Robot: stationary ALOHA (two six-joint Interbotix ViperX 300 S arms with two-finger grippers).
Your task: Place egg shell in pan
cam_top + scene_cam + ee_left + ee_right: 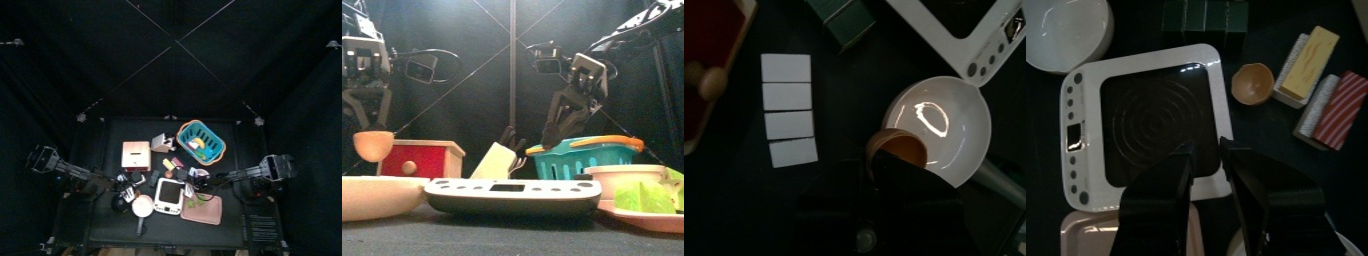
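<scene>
Jaws of the right gripper (1207, 152) stand a narrow slit apart with nothing between them, hanging over the dark ringed face of a white hob (1149, 115). Seen from that wrist, a brown half shell (1253, 83) lies on the desk (1267, 30) at about one o'clock from those jaws, just beside the hob's edge. A butter stick (1308, 63) lies just past it.

At the left gripper (898, 175), an egg shell (898, 150) sits right at the tip, hollow side showing, against the rim of the white pan (949, 120). It is dim there, but the gripper appears to have hold of it. From the front, this shell appears raised above the pan's near wall.

In the top view the pan is at seven o'clock on the desk, the hob is just beside it toward the middle, and a teal basket (201, 140) is at one o'clock.

The risk, as I judge it, lies in how close the shell is to the rim. If it is let go while it straddles the lip, it may tip outward onto the desk. Too hard a squeeze could crack so thin a shell. The right arm, if it reaches across for the other shell, could crowd the left one over the hob.
</scene>
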